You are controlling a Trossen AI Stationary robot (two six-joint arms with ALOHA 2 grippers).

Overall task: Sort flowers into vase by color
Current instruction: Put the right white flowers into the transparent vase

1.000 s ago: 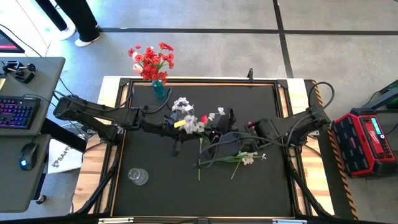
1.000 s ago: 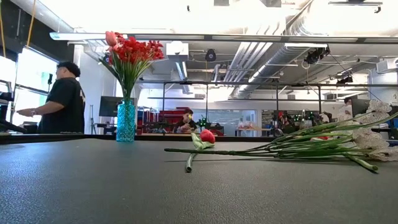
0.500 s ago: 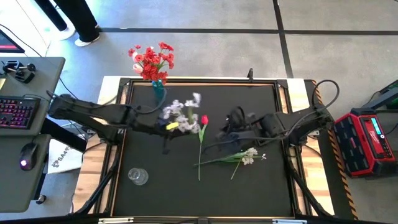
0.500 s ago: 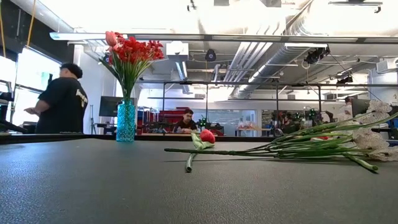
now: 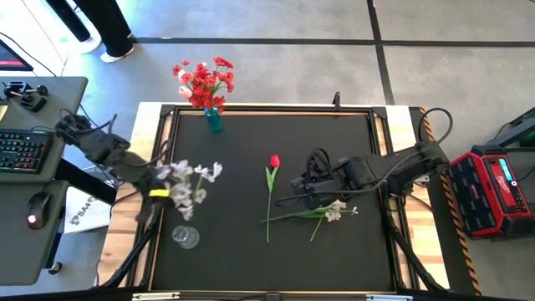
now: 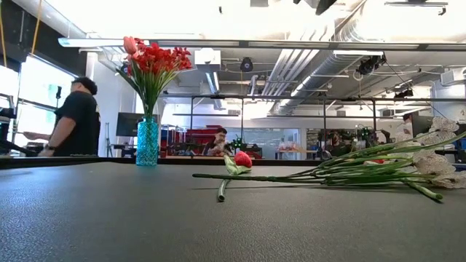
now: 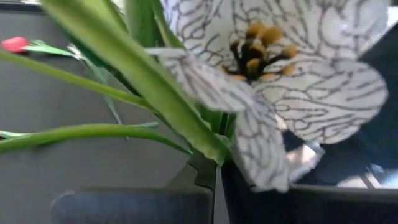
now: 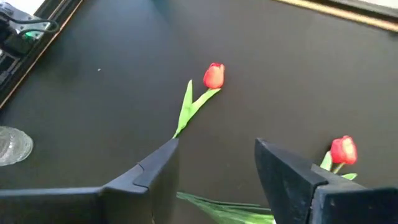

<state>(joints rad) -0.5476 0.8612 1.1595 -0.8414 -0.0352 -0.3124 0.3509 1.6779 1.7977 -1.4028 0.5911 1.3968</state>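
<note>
My left gripper (image 5: 165, 191) hangs over the table's left edge, shut on a spray of white flowers (image 5: 195, 179), just beyond a clear glass vase (image 5: 185, 237). A blue vase (image 5: 213, 119) at the far edge holds red flowers (image 5: 203, 79). A single red tulip (image 5: 274, 160) lies mid-table on its stem. My right gripper (image 5: 304, 186) hovers open to the tulip's right, above green stems and a white spray (image 5: 334, 211) lying flat. Its wrist view shows that tulip (image 8: 214, 74) and a second red bud (image 8: 343, 149). My left gripper pinches the white spray's green stems (image 7: 208, 146) between its two shut fingers (image 7: 261, 199). The veined white blossoms (image 7: 292, 56) and the leaves stand out past the fingertips. The spray is lifted clear of the table.
A desk with a keyboard and mouse (image 5: 25, 150) stands left of the table, a red case (image 5: 493, 188) to its right. A person (image 6: 76, 120) stands beyond the far left corner. Bare dark mat lies along the near edge (image 5: 276, 267).
My left gripper has swung from the table's middle toward its left edge, carrying the white spray clear of the table. My right gripper has drawn away from that spray toward the near right and tipped downward over the lying stems.
</note>
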